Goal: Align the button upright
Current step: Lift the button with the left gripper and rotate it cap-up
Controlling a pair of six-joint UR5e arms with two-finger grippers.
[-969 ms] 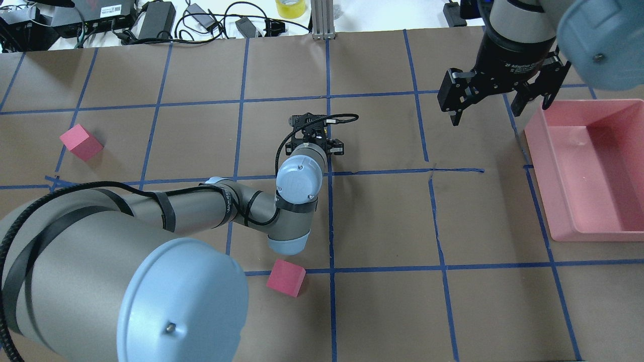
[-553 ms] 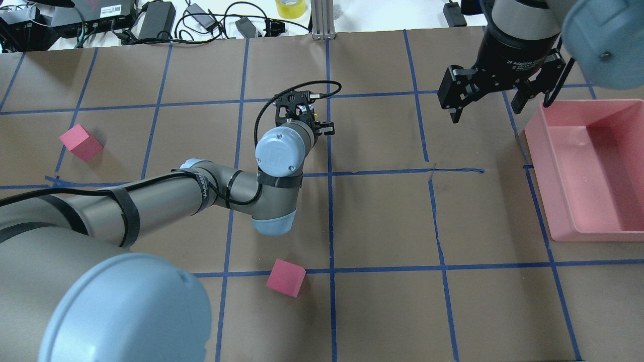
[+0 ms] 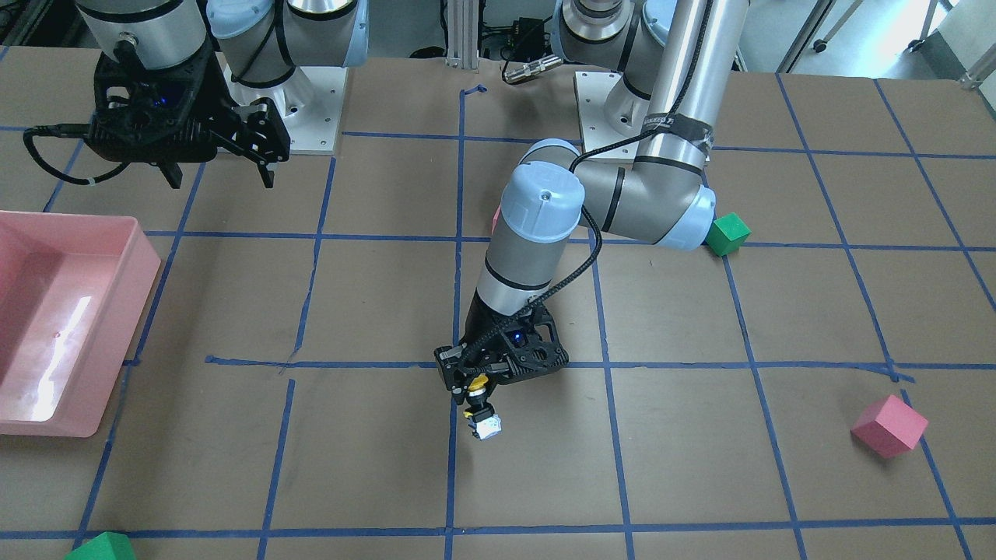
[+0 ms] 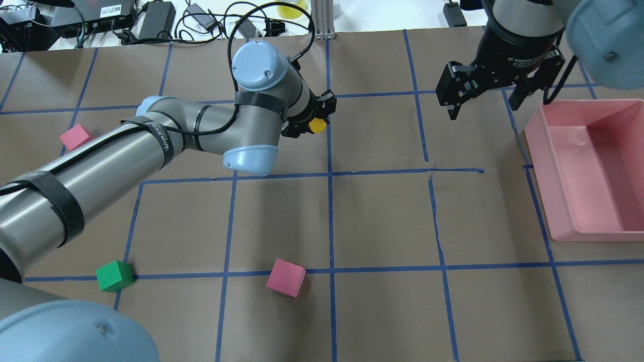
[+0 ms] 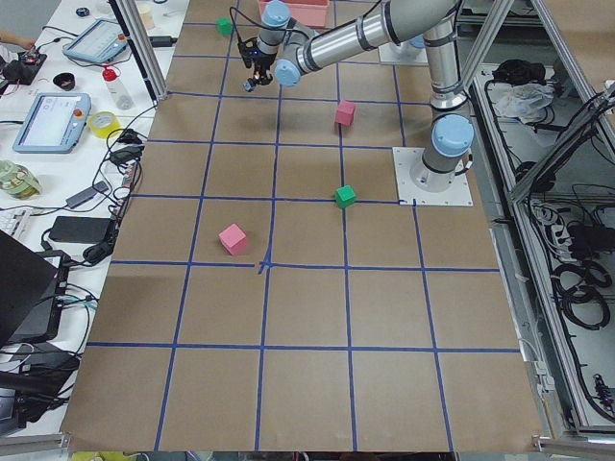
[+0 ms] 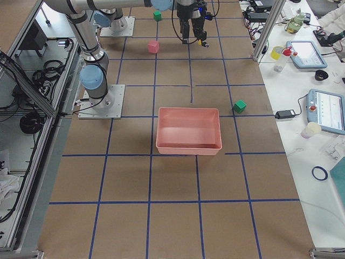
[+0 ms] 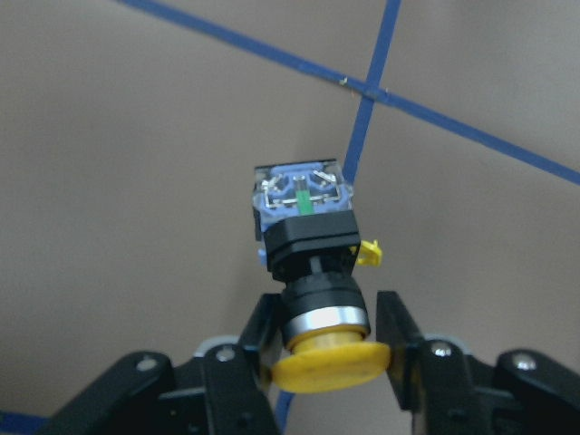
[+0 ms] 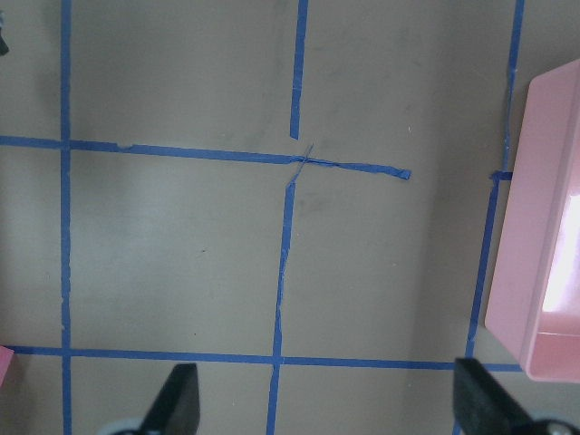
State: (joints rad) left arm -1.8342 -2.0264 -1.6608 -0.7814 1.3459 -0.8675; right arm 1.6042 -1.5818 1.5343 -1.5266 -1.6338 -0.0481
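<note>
My left gripper (image 7: 331, 313) is shut on the button (image 7: 308, 245). The fingers (image 7: 399, 331) clamp its black body just below the round yellow cap. The greyish-white contact block points away from the wrist and down towards the table. In the front-facing view the button (image 3: 483, 418) hangs tilted from the gripper (image 3: 476, 389), above a blue tape line. In the overhead view only the yellow cap of the button (image 4: 316, 125) shows beside the gripper (image 4: 313, 119). My right gripper (image 4: 482, 110) is open and empty, high above the table next to the pink bin; it also shows in the front-facing view (image 3: 220, 183).
A pink bin (image 4: 553, 201) stands at the right. Two pink cubes, one near (image 4: 286, 277) and one far left (image 4: 75, 137), and a green cube (image 4: 114, 275) lie on the brown paper. Another green cube (image 3: 101, 547) sits near the operators' edge. Cables and power bricks (image 4: 156, 20) line the far edge.
My left arm has swung away from the robot and its wrist has turned, so the yellow cap now shows from above. The green cube has come into sight. The right gripper has barely moved.
</note>
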